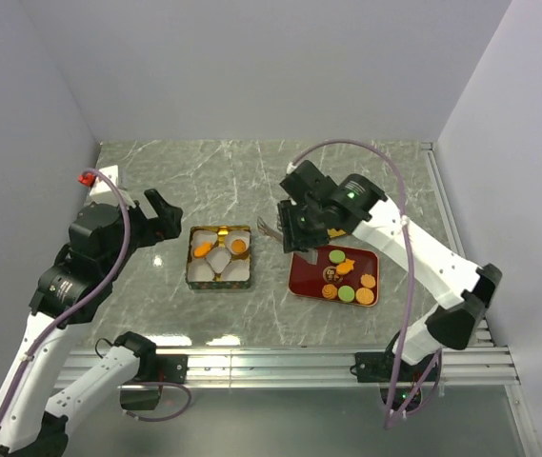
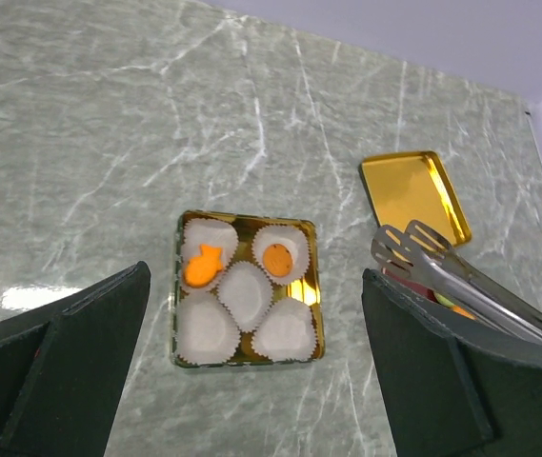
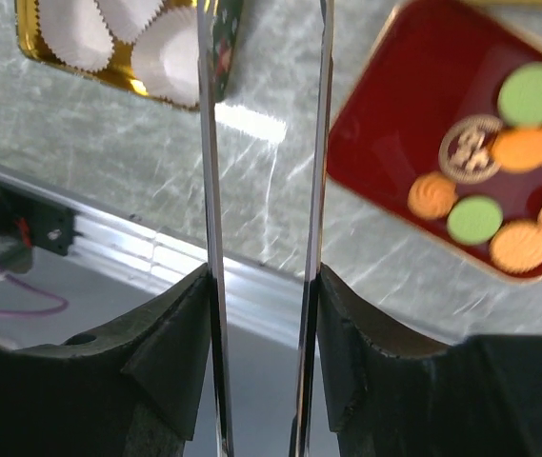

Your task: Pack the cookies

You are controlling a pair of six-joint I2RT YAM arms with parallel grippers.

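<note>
I'm hovering the left hand (image 1: 161,219), spread wide, left of the square gold tin (image 1: 190,259), two orange cookies (image 2: 202,267) lying in its white paper cups (image 2: 244,290). The right hand (image 3: 263,305) is pinching steel tongs (image 2: 423,257) over bare tabletop (image 1: 271,278). Rightward, more cookies are waiting in the red tray (image 1: 303,276), so I'm planning a steep dip inside its rim.

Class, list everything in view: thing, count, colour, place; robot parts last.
Table: one, grey-green marble, underneath.
Tin: one, gold, centre.
Paper cups: five, white, in tin.
Cookies in tin: two, orange, in cups.
Tray: one, red, right of tin.
Cookies on tray: seven; four orange, two green, one brown.
Lid: one, gold, behind tray.
Tongs: one pair, silver, in right gripper.
Left gripper: one, black, open, left of tin.
Right gripper: one, black, gripping tongs.
</note>
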